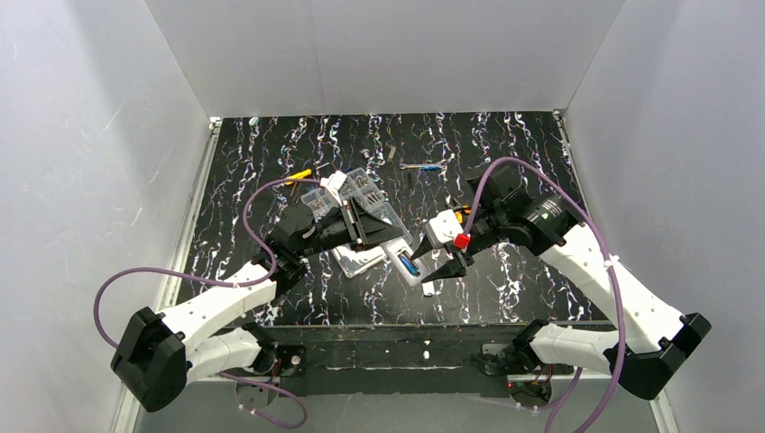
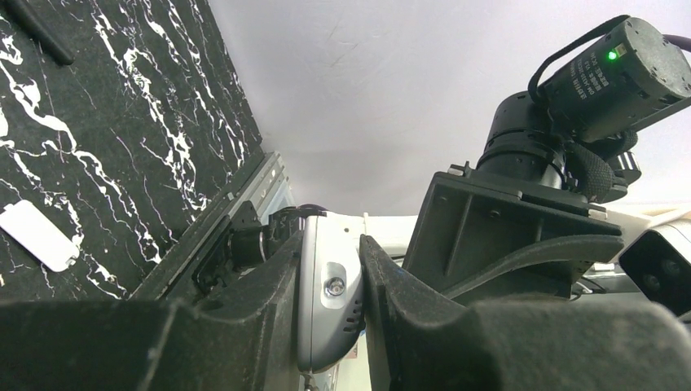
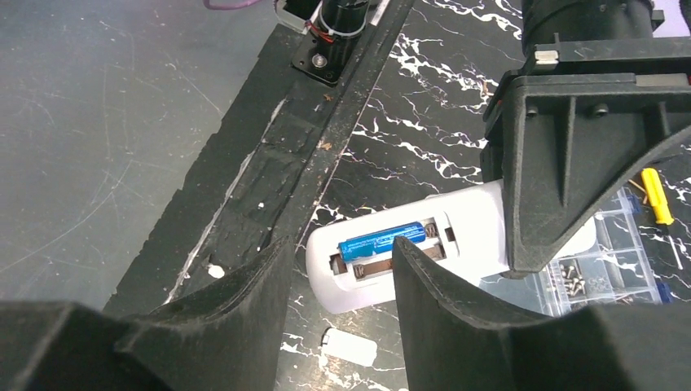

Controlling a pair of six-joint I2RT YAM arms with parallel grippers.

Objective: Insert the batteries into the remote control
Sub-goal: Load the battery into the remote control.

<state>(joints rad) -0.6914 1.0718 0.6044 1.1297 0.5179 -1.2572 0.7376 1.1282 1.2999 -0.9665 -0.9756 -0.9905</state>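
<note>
The white remote control (image 3: pixel 456 232) is held off the table, back side up, with its long recess uncovered. One blue battery (image 3: pixel 383 240) lies in the far lane of the recess; the lane beside it shows bare metal contacts. My left gripper (image 2: pixel 330 244) is shut on the remote's grey end (image 2: pixel 326 285), and from above it sits at centre (image 1: pixel 383 236). My right gripper (image 3: pixel 338 257) hovers just above the remote's rounded end, open, with nothing between its fingers (image 3: pixel 424 269). The top view shows the remote (image 1: pixel 417 273) between the two grippers, the right gripper (image 1: pixel 451 263) beside it.
A small white cover piece (image 3: pixel 349 346) lies on the black marbled table under the right gripper. A clear compartment box (image 1: pixel 361 194) stands behind the left gripper, with a yellow-handled screwdriver (image 3: pixel 656 195) near it. The table's near edge rail (image 3: pixel 326 163) runs close by.
</note>
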